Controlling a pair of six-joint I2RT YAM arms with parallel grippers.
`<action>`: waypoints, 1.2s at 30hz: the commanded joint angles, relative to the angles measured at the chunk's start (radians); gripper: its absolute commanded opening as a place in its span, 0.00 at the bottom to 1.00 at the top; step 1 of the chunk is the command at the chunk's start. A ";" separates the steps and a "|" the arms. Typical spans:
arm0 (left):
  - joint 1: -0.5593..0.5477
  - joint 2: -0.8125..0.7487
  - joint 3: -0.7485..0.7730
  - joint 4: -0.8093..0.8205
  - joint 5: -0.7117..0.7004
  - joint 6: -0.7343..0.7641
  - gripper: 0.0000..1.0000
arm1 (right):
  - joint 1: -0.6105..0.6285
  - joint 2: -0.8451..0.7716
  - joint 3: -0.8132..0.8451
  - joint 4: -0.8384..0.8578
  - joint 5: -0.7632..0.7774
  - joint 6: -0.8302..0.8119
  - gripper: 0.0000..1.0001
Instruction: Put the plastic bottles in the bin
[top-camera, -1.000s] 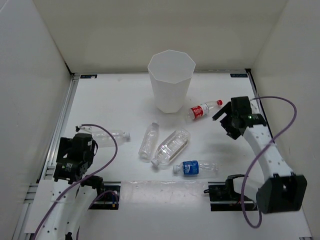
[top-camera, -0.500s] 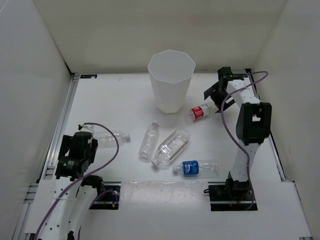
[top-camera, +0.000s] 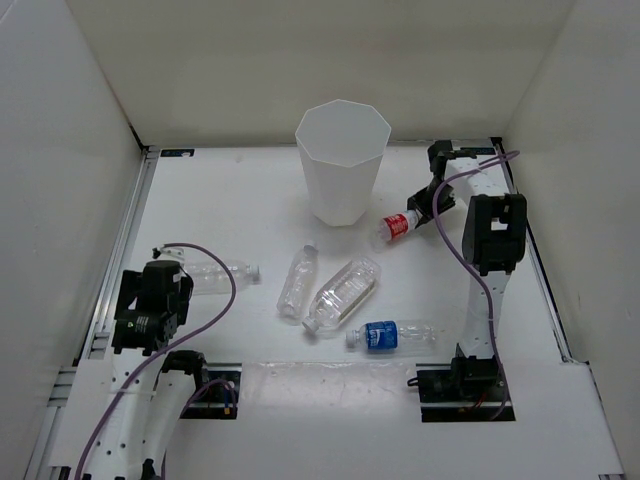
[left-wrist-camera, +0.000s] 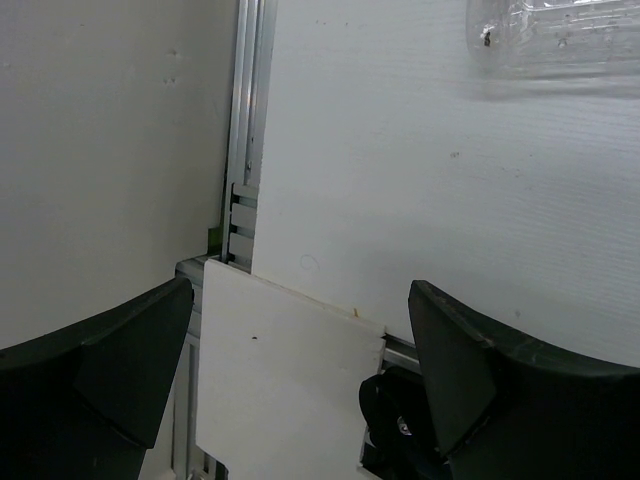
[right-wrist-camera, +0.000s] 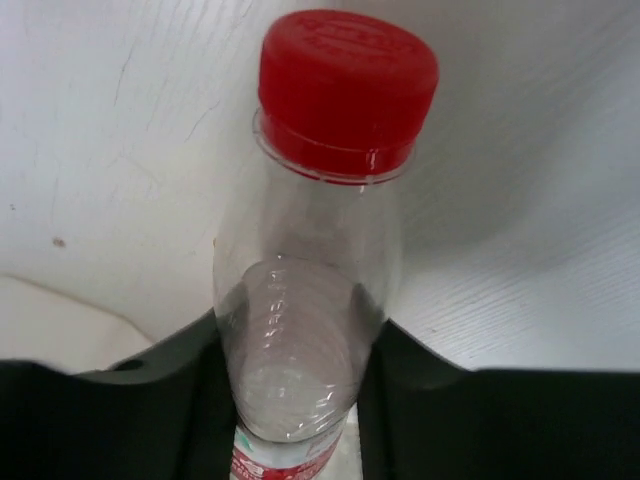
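The red-labelled plastic bottle (top-camera: 398, 226) lies right of the tall white bin (top-camera: 342, 160). My right gripper (top-camera: 424, 203) is shut on it just below its neck. In the right wrist view the red cap (right-wrist-camera: 345, 85) points away and my right gripper (right-wrist-camera: 296, 350) presses the clear shoulder from both sides. Mid-table lie a slim plain bottle (top-camera: 298, 280), a fatter ribbed bottle (top-camera: 342, 293) and a blue-labelled bottle (top-camera: 390, 335). Another slim bottle (top-camera: 215, 272) lies at the left, and its end (left-wrist-camera: 560, 35) shows in the left wrist view. My left gripper (left-wrist-camera: 300, 370) stands open and holds nothing, near the left rail.
White walls close in the table on the left, the back and the right. A metal rail (top-camera: 125, 250) runs along the left edge. The right arm's purple cable (top-camera: 452, 240) hangs beside its upright links. A white plate (left-wrist-camera: 280, 380) lies below the left gripper.
The right arm swung from the right side toward the back, came down on the red-labelled bottle and shut its jaws on it. The left arm barely moved.
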 joint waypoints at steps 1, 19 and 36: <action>0.014 -0.007 -0.004 0.017 0.007 0.003 1.00 | 0.001 0.005 -0.013 -0.011 -0.022 -0.008 0.16; 0.014 -0.012 0.014 0.017 0.094 -0.006 1.00 | 0.137 -0.626 0.057 0.133 0.630 -0.411 0.00; 0.014 0.019 0.057 0.037 0.165 -0.015 1.00 | 0.441 -0.569 0.190 0.965 0.381 -0.983 0.00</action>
